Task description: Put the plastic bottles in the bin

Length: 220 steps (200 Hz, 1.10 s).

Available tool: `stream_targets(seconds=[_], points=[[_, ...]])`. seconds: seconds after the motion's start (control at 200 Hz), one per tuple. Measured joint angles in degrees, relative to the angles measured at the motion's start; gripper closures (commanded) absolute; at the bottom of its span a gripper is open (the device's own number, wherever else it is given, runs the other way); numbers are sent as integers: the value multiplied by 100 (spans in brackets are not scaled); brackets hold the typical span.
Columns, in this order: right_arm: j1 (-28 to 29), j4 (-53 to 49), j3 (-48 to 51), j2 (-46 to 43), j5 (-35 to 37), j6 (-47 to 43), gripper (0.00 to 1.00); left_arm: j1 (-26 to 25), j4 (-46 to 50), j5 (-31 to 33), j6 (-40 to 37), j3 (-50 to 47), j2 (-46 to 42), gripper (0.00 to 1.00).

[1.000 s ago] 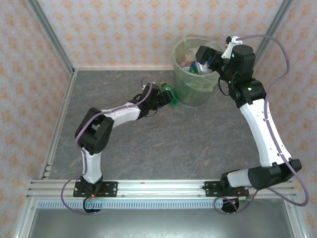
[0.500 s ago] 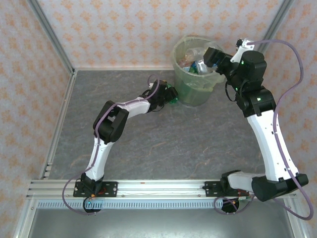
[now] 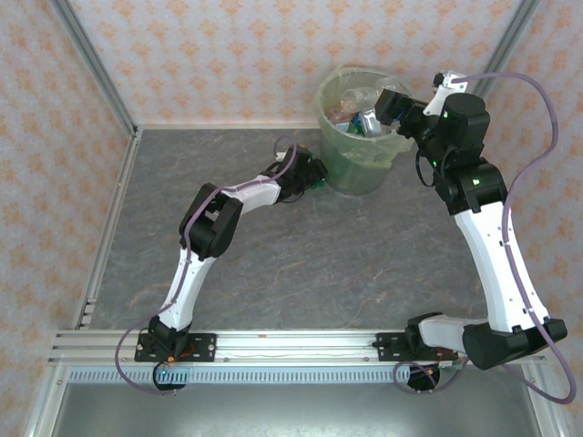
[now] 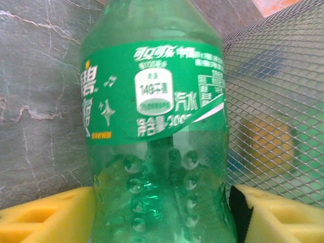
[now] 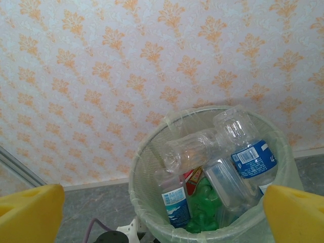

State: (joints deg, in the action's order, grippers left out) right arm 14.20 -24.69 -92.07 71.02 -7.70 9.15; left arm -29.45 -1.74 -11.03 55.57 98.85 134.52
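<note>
A green plastic bottle (image 4: 157,126) with a green label lies on the grey table against the foot of the bin (image 3: 330,123). My left gripper (image 3: 308,173) reaches to it, and the yellow fingers (image 4: 50,215) are closing around the bottle's dimpled lower body. The mesh wall of the bin (image 4: 273,101) is just to the bottle's right. The pale-green bin (image 5: 137,172) holds several plastic bottles (image 5: 195,149), clear ones, blue-labelled ones and a green one. My right gripper (image 3: 390,102) hovers open over the bin's right rim, with nothing between its fingers (image 5: 30,212).
The bin stands at the back of the table close to the patterned rear wall (image 3: 228,55). Metal frame posts (image 3: 91,64) run along the left and right sides. A purple cable (image 3: 533,164) loops off the right arm.
The left arm has stretched further toward the bin and its fingers are closing around the green bottle. The right gripper has drawn back only slightly at the bin's right rim.
</note>
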Motion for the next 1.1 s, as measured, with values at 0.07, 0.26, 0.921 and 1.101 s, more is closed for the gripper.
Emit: stream_targets(seconds=[0.07, 0.26, 0.921, 1.101], points=[[0, 0, 0, 0, -2, 0, 0, 0, 0, 20, -9, 0, 0, 44], [0, 4, -2, 20, -61, 4, 0, 2, -177, 85, -9, -267, -142, 45], [372, -7, -907, 1233, -1327, 551, 0, 133, -942, 72, -988, -2848, -3762, 48], [988, -26, -1231, 1722, -1438, 671, 0, 133, -1062, -103, -1451, -3425, -4846, 48]])
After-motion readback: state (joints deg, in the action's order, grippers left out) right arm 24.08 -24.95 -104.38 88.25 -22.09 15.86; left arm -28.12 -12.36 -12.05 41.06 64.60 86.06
